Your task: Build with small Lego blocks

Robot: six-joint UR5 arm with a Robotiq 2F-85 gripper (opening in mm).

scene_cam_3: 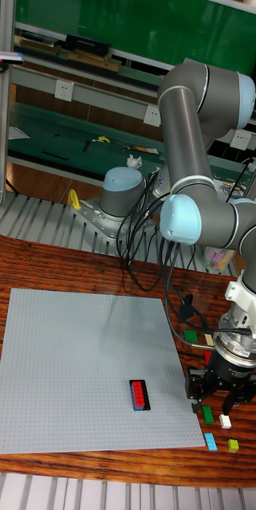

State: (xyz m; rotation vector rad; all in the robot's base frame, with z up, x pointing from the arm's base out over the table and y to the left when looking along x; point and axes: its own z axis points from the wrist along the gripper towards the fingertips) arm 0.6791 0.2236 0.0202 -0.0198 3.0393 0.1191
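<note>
Hovering low over loose bricks on the wooden table, the gripper sits just right of the grey baseplate. Its jaws stand apart, holding nothing visible. A red brick on blue sits on the baseplate.

Red brick stacked on a blue one on grey baseplate; loose small bricks beside its right edge.
</note>
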